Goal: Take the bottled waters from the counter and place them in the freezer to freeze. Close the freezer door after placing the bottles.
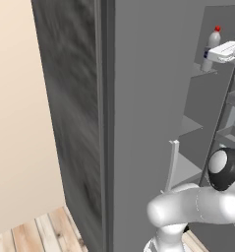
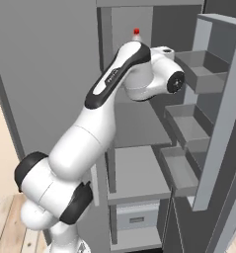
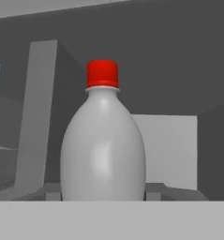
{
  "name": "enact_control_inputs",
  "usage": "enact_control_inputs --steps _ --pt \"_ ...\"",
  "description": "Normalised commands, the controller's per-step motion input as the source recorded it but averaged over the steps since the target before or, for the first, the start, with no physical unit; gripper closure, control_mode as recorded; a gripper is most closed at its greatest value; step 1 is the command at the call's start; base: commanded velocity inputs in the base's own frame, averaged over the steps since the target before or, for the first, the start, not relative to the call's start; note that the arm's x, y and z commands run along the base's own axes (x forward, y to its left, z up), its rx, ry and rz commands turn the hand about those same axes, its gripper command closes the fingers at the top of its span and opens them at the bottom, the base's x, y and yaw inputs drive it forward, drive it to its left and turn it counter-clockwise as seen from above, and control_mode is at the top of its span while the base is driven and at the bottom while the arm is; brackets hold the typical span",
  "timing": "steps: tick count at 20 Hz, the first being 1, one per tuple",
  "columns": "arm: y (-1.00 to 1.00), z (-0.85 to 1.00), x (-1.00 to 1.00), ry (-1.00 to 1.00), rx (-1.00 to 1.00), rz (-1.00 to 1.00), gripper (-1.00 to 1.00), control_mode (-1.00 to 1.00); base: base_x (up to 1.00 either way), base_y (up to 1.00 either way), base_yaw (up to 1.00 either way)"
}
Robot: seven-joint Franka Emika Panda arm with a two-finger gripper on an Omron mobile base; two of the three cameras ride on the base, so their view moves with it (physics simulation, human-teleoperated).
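Wood plank floor (image 1: 40,231), beige wall (image 1: 15,123) at left.

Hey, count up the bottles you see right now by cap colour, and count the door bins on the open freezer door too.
Red-capped bottle: 1, upright, with the gripper shut on it.
Door bins: 3 visible.
Total: 4

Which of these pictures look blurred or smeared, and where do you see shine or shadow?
Left base view: the dark side panel looks streaked and smeared. Hand view: the red-capped bottle is soft-edged, with a pale sheen on its belly and dim grey freezer walls behind. Right base view: evenly lit, door bins shaded inside.
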Motion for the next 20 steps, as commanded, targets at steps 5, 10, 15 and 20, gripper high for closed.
enact_control_inputs --steps 5,10,15,20 --pt "-0.12 -0.08 0.51 0.04 0.00 0.00 1.00 -1.00 0.00 0.00 0.00" --pt "-0.10 -0.32 0.37 0.07 0.00 0.00 1.00 -1.00 0.00 0.00 0.00" --pt "-0.39 -0.35 0.02 0.01 -0.01 0.06 1.00 -1.00 0.00 0.00 0.00" --pt "-0.96 0.00 -0.33 -0.13 0.00 0.20 1.00 -1.00 0.00 0.00 0.00"
